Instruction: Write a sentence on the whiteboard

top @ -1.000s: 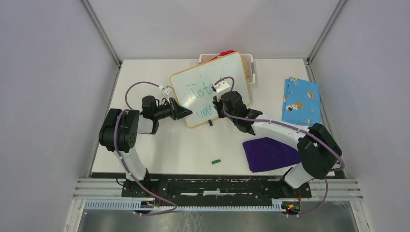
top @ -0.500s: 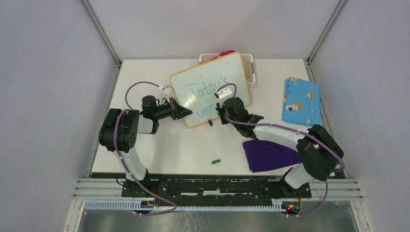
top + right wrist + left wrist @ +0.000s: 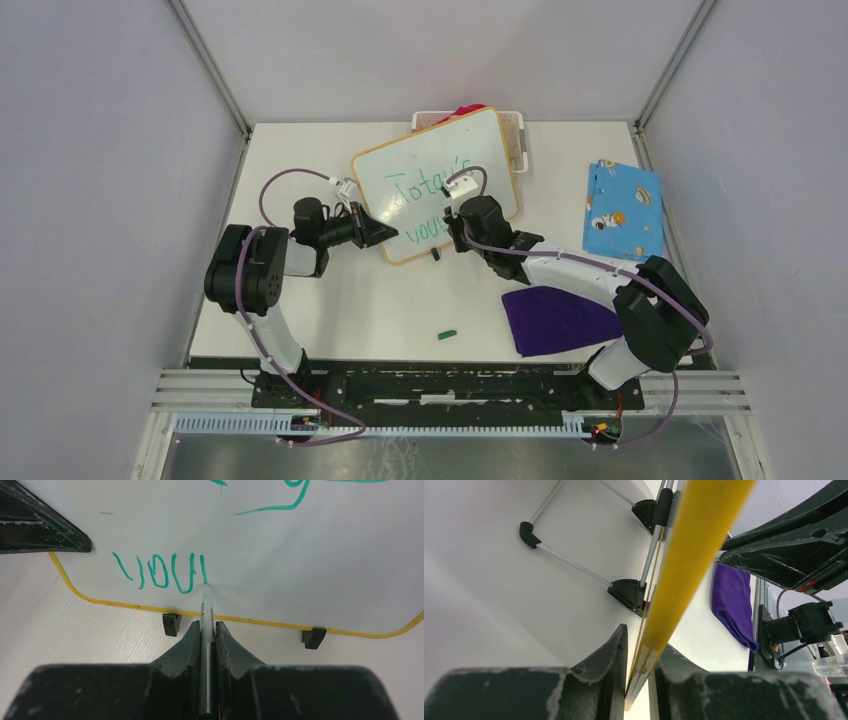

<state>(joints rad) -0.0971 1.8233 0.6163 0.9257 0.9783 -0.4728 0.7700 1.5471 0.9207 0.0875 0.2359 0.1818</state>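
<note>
Whiteboard [image 3: 480, 135]: stands tilted on the far middle of the bench [image 3: 340, 300], resting on two black feet [image 3: 171, 624], with its long sides skewed to the bench edges. Its far right corner overlaps the white basket [image 3: 517, 140] behind it. Its near left corner points toward the left arm.

Sentence [image 3: 430, 185]: green marker, two lines. The upper line reads "Totay's". The lower line [image 3: 157, 572] reads "you", followed by one upright stroke. Bare board lies to the right of that stroke, out to the yellow frame.

Right fingers [image 3: 207, 629]: clenched on a slim marker [image 3: 205, 605], whose tip touches the board at the foot of the upright stroke, just above the lower frame edge.

Left fingers [image 3: 640, 652]: clenched on the board's yellow frame at the near left corner, one finger on each face.

Open room: the bench in front of the board, between the two arms, carries only a small green cap [image 3: 447, 334]. A bare strip runs from the board's right end to a blue patterned cloth [image 3: 622, 208], which lies close to the right bench edge. A purple cloth [image 3: 555, 320] lies at the near right, partly under the right arm. Left of the board the bench is bare out to its edge.

Labels: no brand or print can be read on the marker, board or basket.
</note>
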